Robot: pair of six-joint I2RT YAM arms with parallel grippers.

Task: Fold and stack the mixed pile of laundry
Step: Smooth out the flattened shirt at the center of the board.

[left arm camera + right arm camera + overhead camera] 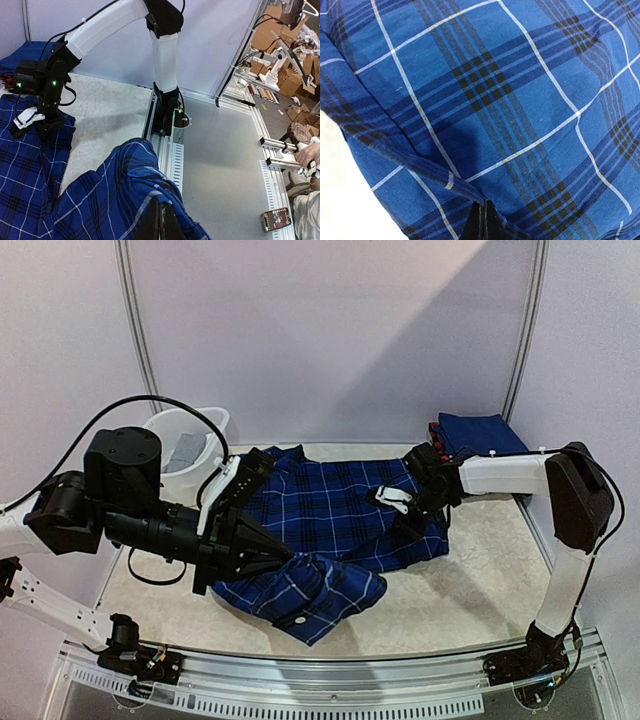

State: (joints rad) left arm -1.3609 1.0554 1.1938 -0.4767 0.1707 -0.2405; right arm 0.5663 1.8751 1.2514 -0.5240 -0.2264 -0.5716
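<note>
Folding is barely begun: the dark blue plaid cloth shirt (340, 515) is spread mid-table, unfolded. A grey garment (186, 452) is seen in the white round plastic basket (163, 424), and one folded dark blue cloth (480, 432) is laid far right. The shirt's edges are pinched by the left gripper (161, 220) and the right gripper (482, 222).

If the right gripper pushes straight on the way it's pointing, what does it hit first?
The plaid shirt: the right gripper has its fingers shut on a fold of it; cloth fills the view ahead, depth beyond unclear.

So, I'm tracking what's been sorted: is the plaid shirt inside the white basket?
No, the plaid shirt lies spread on the table, outside the white basket.
</note>
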